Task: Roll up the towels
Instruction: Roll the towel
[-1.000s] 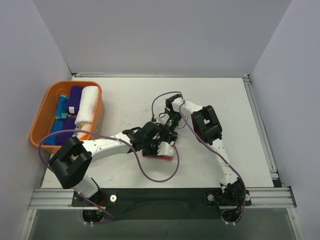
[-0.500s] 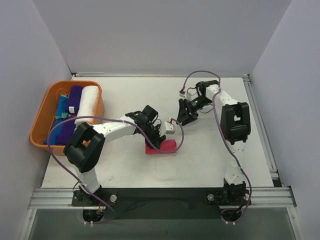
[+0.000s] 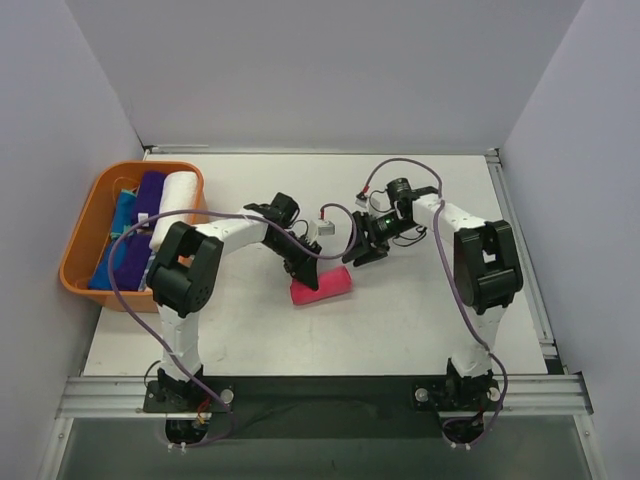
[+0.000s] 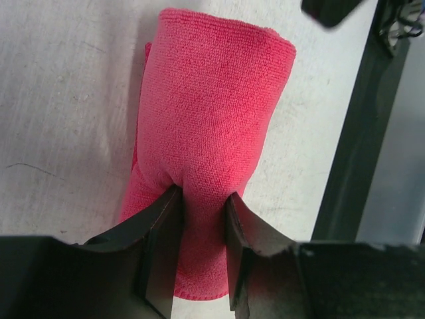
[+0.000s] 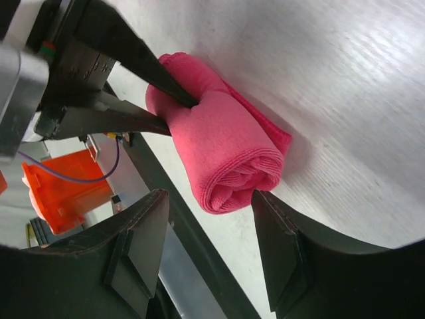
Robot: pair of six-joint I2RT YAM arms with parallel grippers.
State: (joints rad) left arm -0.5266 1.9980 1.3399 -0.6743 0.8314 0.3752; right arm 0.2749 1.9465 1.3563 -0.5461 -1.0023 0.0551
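Note:
A hot pink towel (image 3: 322,287), rolled into a cylinder, lies on the white table near the middle. My left gripper (image 3: 306,276) is shut on its left end; the left wrist view shows the two fingers pinching the pink towel (image 4: 212,126). My right gripper (image 3: 362,252) is open and empty just right of the roll's other end. The right wrist view shows the pink towel's (image 5: 222,143) spiral end between its spread fingers. More rolled towels, a white one (image 3: 175,208), a dark purple one (image 3: 150,195) and a blue one (image 3: 122,225), lie in the orange basket (image 3: 76,245) at the left.
The orange basket stands at the table's left edge and another orange bin, off the table, shows in the right wrist view (image 5: 63,189). Purple cables loop from both arms over the table. Grey walls enclose the table on three sides.
The left gripper has turned with the pink towel, which now lies tilted as a roll. The right gripper has come back down left toward the roll's right end.

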